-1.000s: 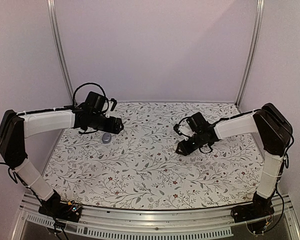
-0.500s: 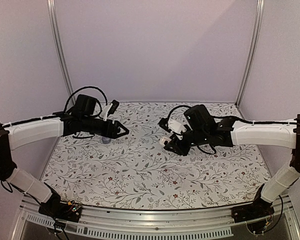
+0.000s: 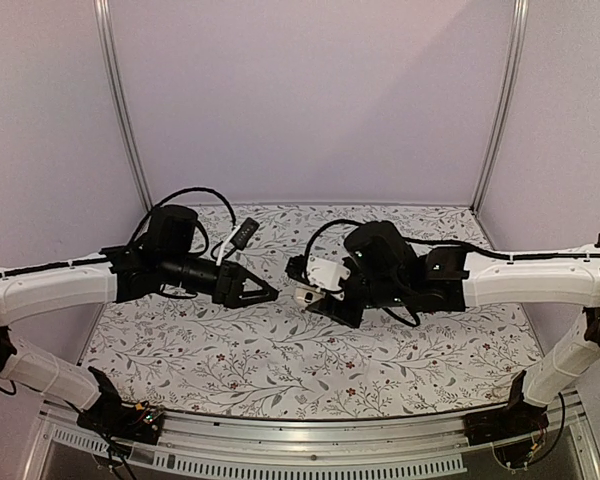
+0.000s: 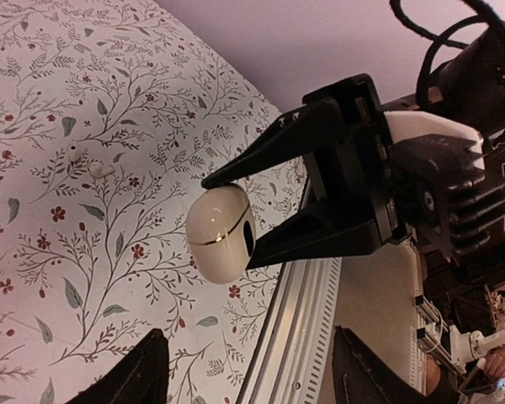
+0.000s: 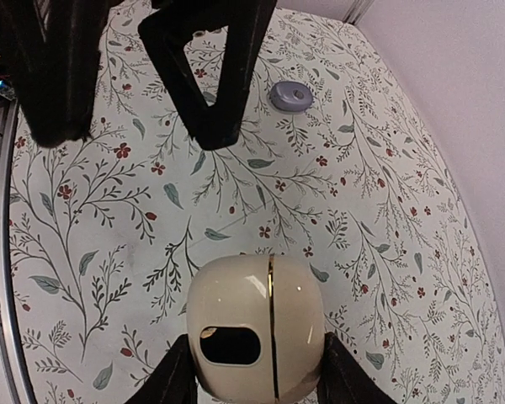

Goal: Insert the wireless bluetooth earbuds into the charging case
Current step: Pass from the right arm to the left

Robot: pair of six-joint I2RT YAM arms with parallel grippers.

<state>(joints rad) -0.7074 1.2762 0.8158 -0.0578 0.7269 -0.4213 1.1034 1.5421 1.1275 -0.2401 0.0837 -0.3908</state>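
A cream charging case with a gold seam [image 5: 257, 324] is closed. My right gripper [image 5: 254, 353] is shut on its sides and holds it above the table. The case also shows in the top view [image 3: 302, 296] and in the left wrist view [image 4: 221, 233]. Two small white earbuds [image 4: 73, 153] [image 4: 99, 168] lie loose on the floral cloth. My left gripper [image 4: 248, 332] is open and empty, pointing at the case from a short gap. In the top view it [image 3: 260, 290] faces my right gripper [image 3: 312, 298] near the table's middle.
A grey round disc [image 5: 292, 95] lies on the floral table cloth [image 3: 280, 360] behind my left gripper's fingers [image 5: 210, 76]. The metal rail [image 4: 299, 328] runs along the table's near edge. Purple walls close in the back and sides.
Both arms have stretched toward the table's middle. My right gripper moved left with the case; my left gripper moved right, away from the grey disc, and now faces the case.
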